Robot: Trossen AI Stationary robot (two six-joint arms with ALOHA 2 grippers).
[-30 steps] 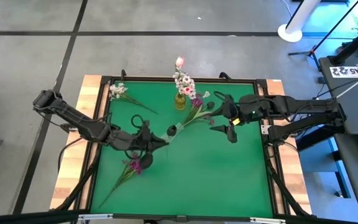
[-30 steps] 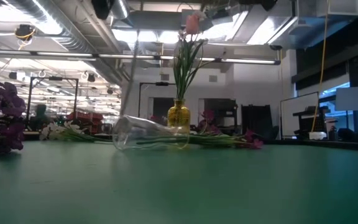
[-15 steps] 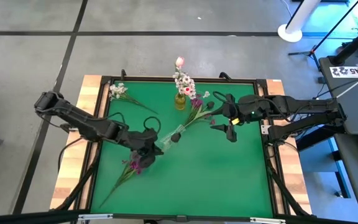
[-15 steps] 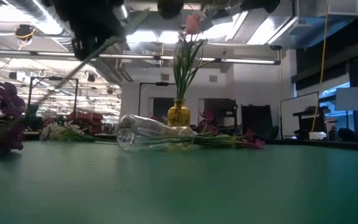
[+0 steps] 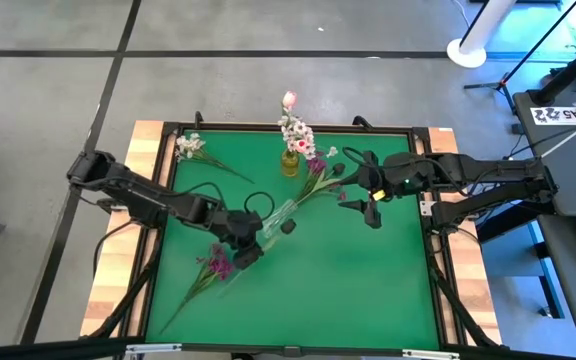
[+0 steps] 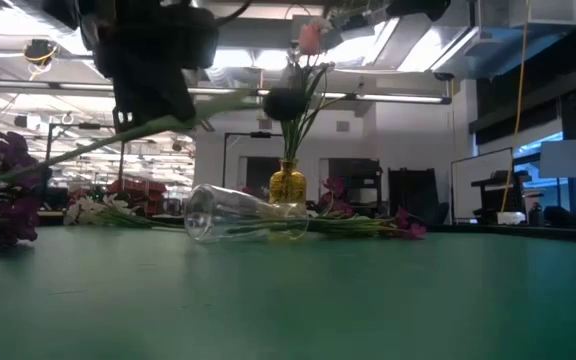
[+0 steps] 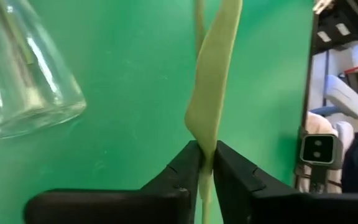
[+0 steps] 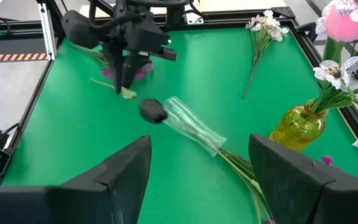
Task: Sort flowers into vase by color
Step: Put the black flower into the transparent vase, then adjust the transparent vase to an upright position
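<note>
My left gripper (image 5: 245, 247) is shut on a flower with a dark bloom (image 5: 288, 227), held above the table beside a clear vase (image 5: 274, 219) that lies on its side. In the low view the stem (image 6: 78, 150) runs almost level past the gripper to the bloom (image 6: 286, 103). A yellow vase (image 5: 289, 162) stands at the far middle with pink and white flowers in it. Magenta flowers lie near the left gripper (image 5: 216, 265) and by the yellow vase (image 5: 318, 172). A white sprig (image 5: 190, 147) lies at the far left. My right gripper (image 5: 371, 212) hovers open at the right. My left gripper pinches the flower's thin stem, where a pale green leaf (image 7: 207, 134) rises from it, between its two fingers. The fingers slant down from the table's left and lie across the stem. The flower is lifted clear and nearly level, its bloom end over the clear vase.
The green mat has a raised black frame (image 5: 163, 200) all around. Open mat lies in the near right half (image 5: 348, 290). The clear vase's mouth (image 8: 169, 102) points away from the left gripper.
My left gripper has sunk and gone a little toward the table's near edge while rolling. The held flower has tipped from hanging steeply to lying almost level, and its dark bloom has swung toward the near right, beside the clear vase.
</note>
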